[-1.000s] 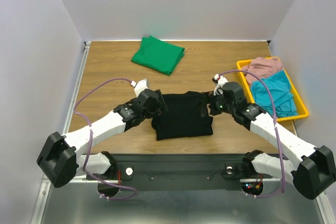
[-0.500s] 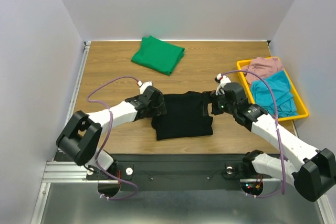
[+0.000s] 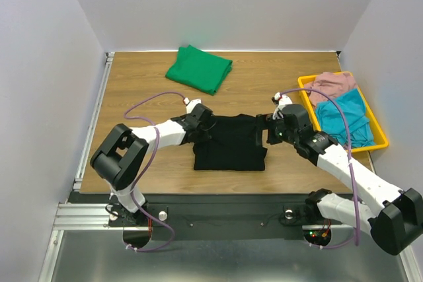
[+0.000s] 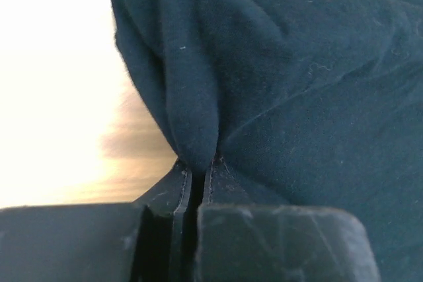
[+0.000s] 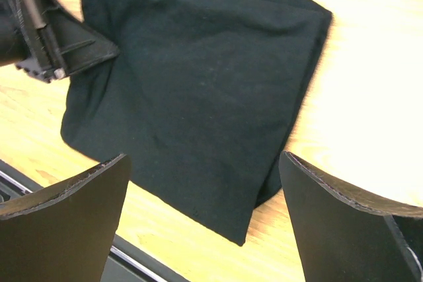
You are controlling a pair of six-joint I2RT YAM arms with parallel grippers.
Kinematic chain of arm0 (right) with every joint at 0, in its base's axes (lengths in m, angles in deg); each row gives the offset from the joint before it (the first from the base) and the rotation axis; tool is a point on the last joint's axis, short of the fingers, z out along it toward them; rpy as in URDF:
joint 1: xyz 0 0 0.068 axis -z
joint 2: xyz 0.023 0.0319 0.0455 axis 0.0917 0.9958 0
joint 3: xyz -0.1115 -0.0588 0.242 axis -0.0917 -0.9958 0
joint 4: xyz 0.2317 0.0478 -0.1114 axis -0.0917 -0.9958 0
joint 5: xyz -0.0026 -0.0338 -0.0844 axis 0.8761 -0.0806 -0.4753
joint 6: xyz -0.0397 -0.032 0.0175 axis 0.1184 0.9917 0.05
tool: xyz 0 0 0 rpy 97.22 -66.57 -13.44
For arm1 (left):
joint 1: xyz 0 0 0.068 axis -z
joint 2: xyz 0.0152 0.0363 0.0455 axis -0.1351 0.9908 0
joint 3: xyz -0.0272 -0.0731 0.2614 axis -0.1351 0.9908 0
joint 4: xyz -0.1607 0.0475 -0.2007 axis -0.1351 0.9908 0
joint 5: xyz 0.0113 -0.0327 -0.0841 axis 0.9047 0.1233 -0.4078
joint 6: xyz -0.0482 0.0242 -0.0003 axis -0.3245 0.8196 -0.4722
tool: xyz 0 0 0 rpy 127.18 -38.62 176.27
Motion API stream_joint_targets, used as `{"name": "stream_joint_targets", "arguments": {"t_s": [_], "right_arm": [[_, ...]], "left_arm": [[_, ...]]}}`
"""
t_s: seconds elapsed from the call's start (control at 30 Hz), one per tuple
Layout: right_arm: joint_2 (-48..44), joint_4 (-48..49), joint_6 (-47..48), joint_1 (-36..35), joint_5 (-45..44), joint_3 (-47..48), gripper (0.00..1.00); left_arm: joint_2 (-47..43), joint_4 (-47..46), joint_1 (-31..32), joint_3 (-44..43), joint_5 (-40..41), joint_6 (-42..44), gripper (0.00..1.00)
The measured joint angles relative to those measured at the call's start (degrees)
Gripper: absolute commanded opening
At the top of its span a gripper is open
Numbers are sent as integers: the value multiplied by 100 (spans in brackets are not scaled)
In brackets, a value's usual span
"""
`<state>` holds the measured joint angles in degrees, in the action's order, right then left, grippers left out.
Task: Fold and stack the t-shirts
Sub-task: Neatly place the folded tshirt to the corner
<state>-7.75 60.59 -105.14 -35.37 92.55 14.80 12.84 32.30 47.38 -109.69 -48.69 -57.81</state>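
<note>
Left gripper (image 4: 197, 174) pinched shut on the left edge of the folded black cloth t-shirt (image 3: 231, 148) — spread a second ago, right gripper (image 5: 203, 163) spread wide over its right edge, one folded bright green t-shirt (image 3: 199, 69) beyond both — two shirts on the table.

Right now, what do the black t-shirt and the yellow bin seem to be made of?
The black t-shirt looks like soft matte knit cloth, perhaps cotton: it drapes in folds and carries lint. The yellow bin seems smooth hard plastic, judging by its thin even rim.
</note>
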Motion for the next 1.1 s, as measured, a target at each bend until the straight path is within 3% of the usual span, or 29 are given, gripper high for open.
{"name": "stream_joint_targets", "arguments": {"t_s": [0.23,0.5,0.8,1.1], "right_arm": [[-184,-20,11,0,-289,-85,100],[-597,-103,17,0,-911,-177,100],[-1032,-120,17,0,-1467,-284,100],[-949,-122,17,2,-1755,-284,100]], "left_arm": [[962,334,55,-1320,238,348,0],[1593,1071,118,-2949,1300,1202,0],[1893,678,101,-4415,2422,2931,0],[2909,345,-136,-5674,2800,4065,0]]}}
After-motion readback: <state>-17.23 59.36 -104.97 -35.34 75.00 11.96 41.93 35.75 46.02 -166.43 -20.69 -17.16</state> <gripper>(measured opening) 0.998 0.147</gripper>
